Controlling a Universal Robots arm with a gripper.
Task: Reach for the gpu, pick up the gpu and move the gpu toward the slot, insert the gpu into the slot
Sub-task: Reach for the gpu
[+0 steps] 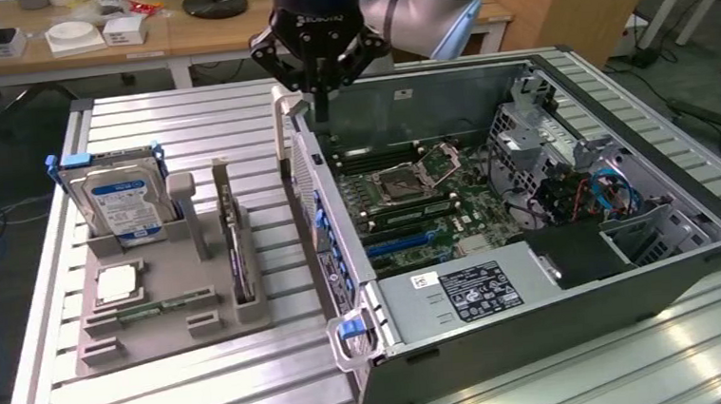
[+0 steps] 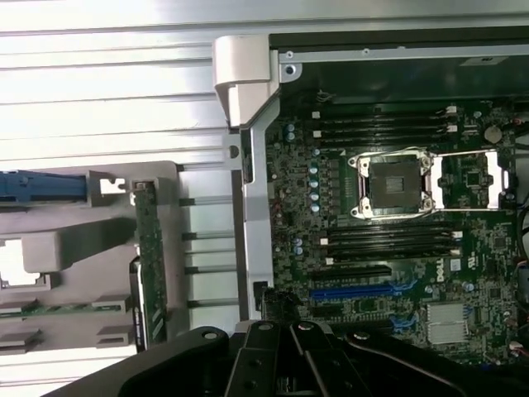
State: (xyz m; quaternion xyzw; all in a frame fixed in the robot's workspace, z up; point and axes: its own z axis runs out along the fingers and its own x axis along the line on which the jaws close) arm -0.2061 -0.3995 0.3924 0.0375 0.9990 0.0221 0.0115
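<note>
Standing on edge, gpu (image 1: 240, 256) runs alongside computer case (image 1: 536, 337).

The table (image 1: 164, 120) is ribbed bare metal, silvery, with bright glare in places. The holder (image 1: 154, 340) on it is matt grey plastic. The hard drive (image 1: 125, 204) has a shiny metal face and a blue label. The gpu (image 1: 240, 258) is a dark matt card. The computer case (image 1: 572, 311) is dark grey metal, semi-matt. The gripper (image 1: 321, 109) is black, slightly glossy. The far desk (image 1: 197, 37) looks wooden.

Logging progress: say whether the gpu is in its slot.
Out: the gpu stands on edge in the grey holder, beside the case.
</note>
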